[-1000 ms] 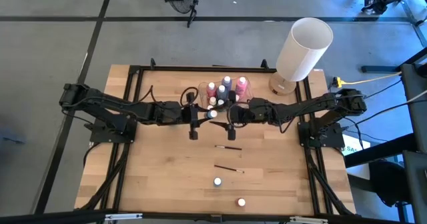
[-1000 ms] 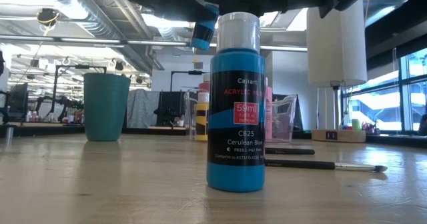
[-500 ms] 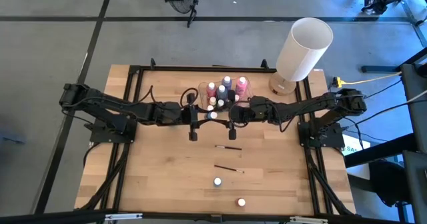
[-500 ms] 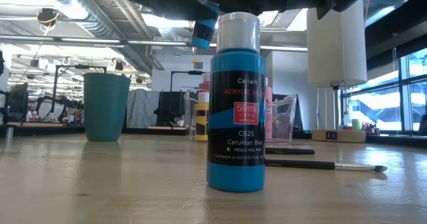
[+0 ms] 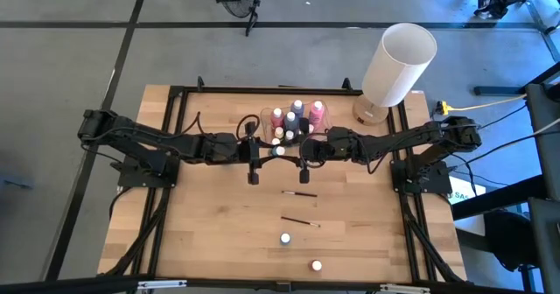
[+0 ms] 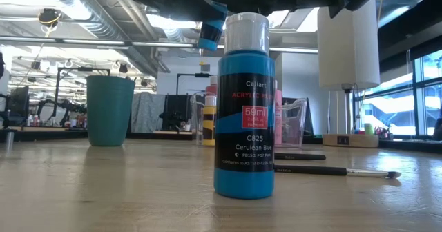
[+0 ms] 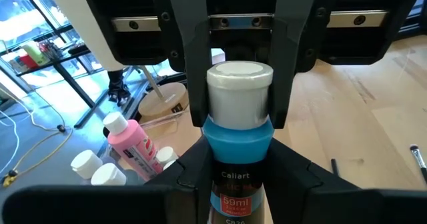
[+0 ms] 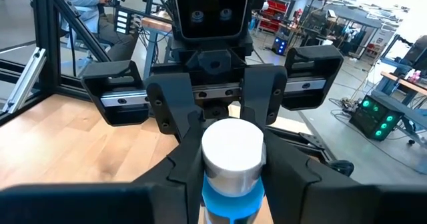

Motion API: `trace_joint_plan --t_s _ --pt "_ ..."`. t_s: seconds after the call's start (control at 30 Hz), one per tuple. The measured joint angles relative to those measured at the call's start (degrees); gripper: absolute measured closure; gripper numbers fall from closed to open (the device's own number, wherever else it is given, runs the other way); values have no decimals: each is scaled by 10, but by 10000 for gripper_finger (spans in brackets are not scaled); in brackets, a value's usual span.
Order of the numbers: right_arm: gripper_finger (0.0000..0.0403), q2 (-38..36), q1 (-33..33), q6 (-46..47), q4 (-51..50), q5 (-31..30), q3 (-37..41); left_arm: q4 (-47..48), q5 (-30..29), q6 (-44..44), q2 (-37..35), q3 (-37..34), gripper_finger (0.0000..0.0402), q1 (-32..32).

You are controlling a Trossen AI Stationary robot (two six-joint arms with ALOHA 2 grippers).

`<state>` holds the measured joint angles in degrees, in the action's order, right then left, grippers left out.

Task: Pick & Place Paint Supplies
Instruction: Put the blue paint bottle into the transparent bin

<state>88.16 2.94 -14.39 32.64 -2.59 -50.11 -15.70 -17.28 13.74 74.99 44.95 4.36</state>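
Bottles: how many do you count?

One blue bottle [image 7: 238, 136] held up in the air, farther from the lamp [image 5: 398, 62] than the cluster [image 5: 295, 119] is; the cluster stands just beside the lamp's base, at least six caps, too crowded for an exact count; two loose bottles [image 5: 285, 239] [image 5: 316, 265] stand well apart from the lamp, past both brushes.

And brushes?

Two [image 5: 299, 192] [image 5: 300, 221]; both lie flat on the table, between the held bottle and the loose pair; one teal cup [image 6: 109, 111] stands across the table from the lamp in the low view.

Who has the blue bottle?

Both; the left gripper [image 7: 239, 177] is clamped on its body, fingers narrowly parted; the right gripper [image 8: 233, 177] has its fingers pressed to either side of the white cap, so it grips the cap end.

Any writing?

On the held bottle, "Caliart" and "59ml"; on the Cerulean bottle [image 6: 243, 108] close to the low camera, "Caliart", "ACRYLIC", "59ml", "C825", "Cerulean Blue"; the smaller print is too fine to read.
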Motion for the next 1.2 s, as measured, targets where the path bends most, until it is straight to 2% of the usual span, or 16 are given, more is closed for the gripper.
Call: trace_joint_plan --t_s 0.57,1.0,1.2 --pt "285 0 0 22 -3 -3 0 -2 4 11 0 0 298 0" --pt "285 -1 0 36 -13 -6 2 -17 3 24 -2 0 193 0" --pt "285 -18 5 63 -71 -84 2 -22 -35 21 -10 3 170 0"
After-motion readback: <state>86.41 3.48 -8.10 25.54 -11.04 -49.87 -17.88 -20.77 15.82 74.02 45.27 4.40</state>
